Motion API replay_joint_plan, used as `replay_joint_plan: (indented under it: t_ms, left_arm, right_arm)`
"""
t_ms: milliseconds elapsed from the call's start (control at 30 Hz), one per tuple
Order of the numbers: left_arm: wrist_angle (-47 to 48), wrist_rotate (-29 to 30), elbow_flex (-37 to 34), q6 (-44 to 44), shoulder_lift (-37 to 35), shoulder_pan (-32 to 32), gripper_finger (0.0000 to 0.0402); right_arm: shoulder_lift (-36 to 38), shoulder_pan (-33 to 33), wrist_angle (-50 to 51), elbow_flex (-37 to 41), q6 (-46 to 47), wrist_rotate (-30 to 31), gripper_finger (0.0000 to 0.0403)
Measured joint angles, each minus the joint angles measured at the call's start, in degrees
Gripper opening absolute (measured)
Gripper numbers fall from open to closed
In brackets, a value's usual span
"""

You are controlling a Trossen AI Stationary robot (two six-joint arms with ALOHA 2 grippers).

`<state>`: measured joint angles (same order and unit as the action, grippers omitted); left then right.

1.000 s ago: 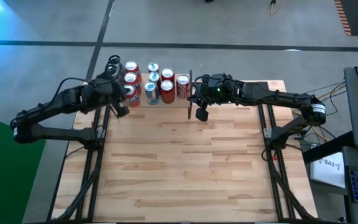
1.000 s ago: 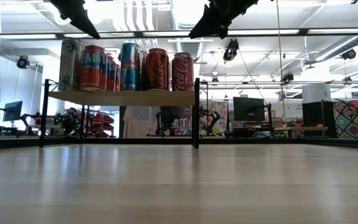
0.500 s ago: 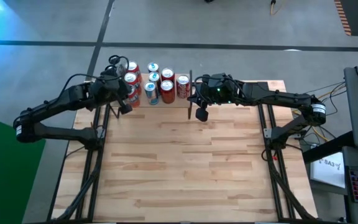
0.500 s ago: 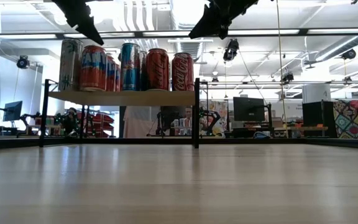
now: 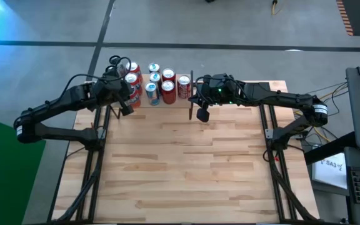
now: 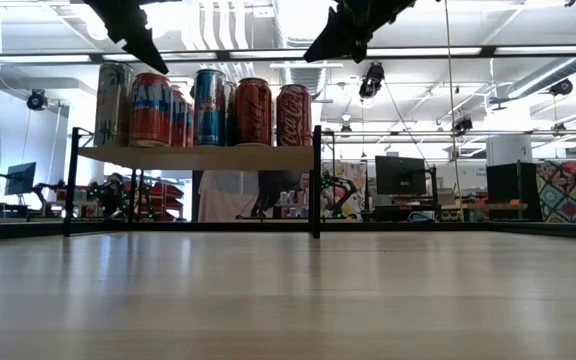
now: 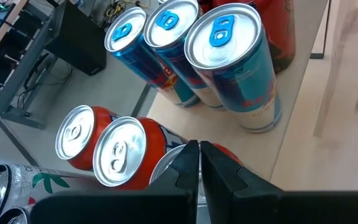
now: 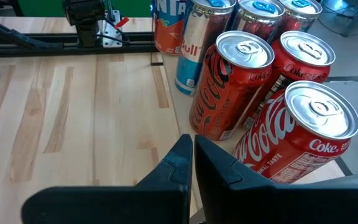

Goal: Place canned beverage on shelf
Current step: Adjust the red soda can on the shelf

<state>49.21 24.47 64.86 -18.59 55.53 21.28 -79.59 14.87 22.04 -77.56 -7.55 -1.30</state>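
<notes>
High view: you see the shelf (image 5: pixel 144 105) at the table's (image 5: pixel 186 162) far edge, with the cans (image 5: pixel 158 84) standing upright on it in a tight cluster. Your left gripper (image 5: pixel 125 107) hovers over the shelf's left end, fingers pressed together and holding nothing. Your right gripper (image 5: pixel 202 114) hangs just beside the shelf's right upright, likewise closed and empty.

Low view: the cans (image 6: pixel 203 105) stand in a row on the raised board (image 6: pixel 198 157), and no can shows on the tabletop itself.

Left wrist view: closed fingers (image 7: pixel 188 168) point down at red cans (image 7: pixel 120 152), with blue cans (image 7: pixel 235 59) farther off.

Right wrist view: closed fingers (image 8: pixel 191 165) sit near the red cola cans (image 8: pixel 235 84) at the shelf edge.

Handling, as a judgement: treat a can as rigid but thin-walled, smooth and rather slippery, moderately heavy if full. Take hold across the middle of the cylinder, jaws square to the wall, with modest squeeze; the rims and the crowded neighbours leave you little room. A knock would likely topple several.
</notes>
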Motion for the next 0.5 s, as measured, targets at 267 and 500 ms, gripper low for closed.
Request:
replay_joint_plan:
  t_ms: [267,500]
  left_arm:
    - [0.2,-0.5,-0.1,0.3,0.1,0.0,0.0]
    - [0.5,-4.4,-0.1,0.5,0.1,0.0,0.0]
  right_arm:
    - [0.0,0.0,0.0,0.0,0.0,0.0,0.0009]
    - [0.0,0.0,0.0,0.0,0.0,0.0,0.0009]
